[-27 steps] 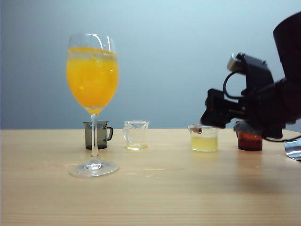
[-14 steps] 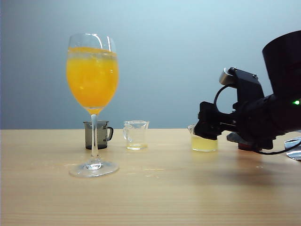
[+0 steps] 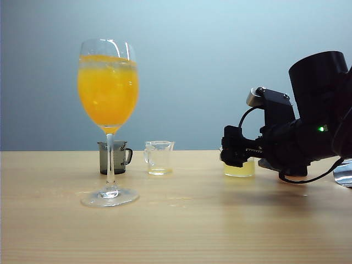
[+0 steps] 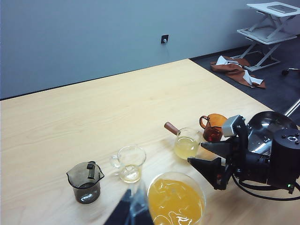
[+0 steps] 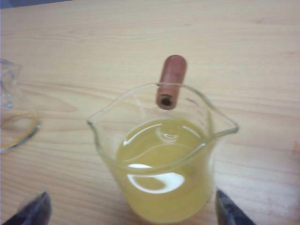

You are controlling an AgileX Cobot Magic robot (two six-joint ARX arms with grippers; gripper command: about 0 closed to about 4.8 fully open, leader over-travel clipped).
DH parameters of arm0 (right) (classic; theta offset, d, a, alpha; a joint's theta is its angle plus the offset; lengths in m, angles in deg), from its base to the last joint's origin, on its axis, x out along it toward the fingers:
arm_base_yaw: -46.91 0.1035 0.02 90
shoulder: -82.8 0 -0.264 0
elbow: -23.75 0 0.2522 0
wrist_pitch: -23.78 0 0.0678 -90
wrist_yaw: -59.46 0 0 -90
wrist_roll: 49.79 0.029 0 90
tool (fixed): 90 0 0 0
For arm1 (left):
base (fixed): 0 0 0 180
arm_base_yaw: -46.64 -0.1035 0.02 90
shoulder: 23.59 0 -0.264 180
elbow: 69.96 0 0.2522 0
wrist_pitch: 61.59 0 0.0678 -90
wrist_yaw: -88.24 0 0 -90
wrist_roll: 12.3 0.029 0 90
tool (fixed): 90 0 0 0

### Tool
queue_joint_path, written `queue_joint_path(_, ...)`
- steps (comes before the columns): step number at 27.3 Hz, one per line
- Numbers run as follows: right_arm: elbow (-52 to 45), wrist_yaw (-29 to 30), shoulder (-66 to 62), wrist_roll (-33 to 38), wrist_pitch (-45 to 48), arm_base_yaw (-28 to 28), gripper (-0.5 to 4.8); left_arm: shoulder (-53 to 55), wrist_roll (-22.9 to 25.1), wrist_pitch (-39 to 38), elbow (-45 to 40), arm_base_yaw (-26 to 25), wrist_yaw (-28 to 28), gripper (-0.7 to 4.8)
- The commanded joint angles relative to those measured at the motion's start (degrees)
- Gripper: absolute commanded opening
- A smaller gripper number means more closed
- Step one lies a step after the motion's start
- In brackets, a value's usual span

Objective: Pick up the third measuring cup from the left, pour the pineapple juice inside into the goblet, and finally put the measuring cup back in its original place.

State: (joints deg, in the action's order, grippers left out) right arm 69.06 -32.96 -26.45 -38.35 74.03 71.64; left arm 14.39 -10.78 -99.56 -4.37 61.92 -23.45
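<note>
The third measuring cup (image 5: 161,154) is a squat clear cup with a reddish-brown stub (image 5: 171,82) at its rim. It stands on the table with pale yellow pineapple juice (image 5: 164,183) inside. My right gripper (image 5: 131,213) is open, one fingertip on each side of the cup's base and neither touching it. From the side the gripper (image 3: 234,151) covers the top of the cup (image 3: 240,169). The goblet (image 3: 109,110) stands at the left, its bowl full of orange drink. My left gripper (image 4: 129,213) is a dark blur at the frame edge beside the goblet (image 4: 176,199).
A grey cup (image 3: 114,158) and a clear cup with a handle (image 3: 159,158) stand behind the goblet. An amber cup (image 4: 213,126) sits just past the third cup, beside a shiny metal bowl (image 4: 272,129). The table's right edge drops to the floor.
My right gripper has sunk and moved left, from above and beside the third cup to around it. It now hides the amber cup in the exterior view. Nothing else moved.
</note>
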Motion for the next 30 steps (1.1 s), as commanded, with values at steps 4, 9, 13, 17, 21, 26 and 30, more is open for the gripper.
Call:
queue_joint_path(4, 1.2, -0.5, -1.0, -2.1, 0.8, 0.0, 4.79, -0.1, 0.0, 1.2, 0.3, 0.0, -0.7, -0.05)
queue_joint_path(9, 3.4, -1.8, -2.7, -2.1, 0.7, 0.0, 4.79, -0.1, 0.0, 1.2, 0.3, 0.0, -1.7, -0.05)
queue_joint_path(13, 3.7, -5.4, -3.1, -2.1, 0.5, 0.0, 4.79, -0.1, 0.0, 1.2, 0.3, 0.0, -1.7, -0.05)
queue_joint_path(17, 3.8, -5.4, -3.5, -2.0, 0.6, 0.0, 4.79, -0.1, 0.0, 1.6, 0.3, 0.0, -1.7, -0.05)
queue_joint_path(21, 4.4, -5.6, -3.8, -0.5, 0.3, 0.2, 4.79, -0.1, 0.0, 1.7, 0.3, 0.0, -1.7, -0.05)
queue_joint_path(26, 6.7, -7.0, -4.5, -0.7, -2.2, 0.8, 4.79, -0.1, 0.0, 2.3, 0.3, 0.0, -1.7, -0.05)
queue_joint_path(30, 7.7, -8.1, -5.6, -0.7, -2.5, 0.8, 4.79, -0.2, 0.0, 2.5, 0.3, 0.0, -1.7, -0.05)
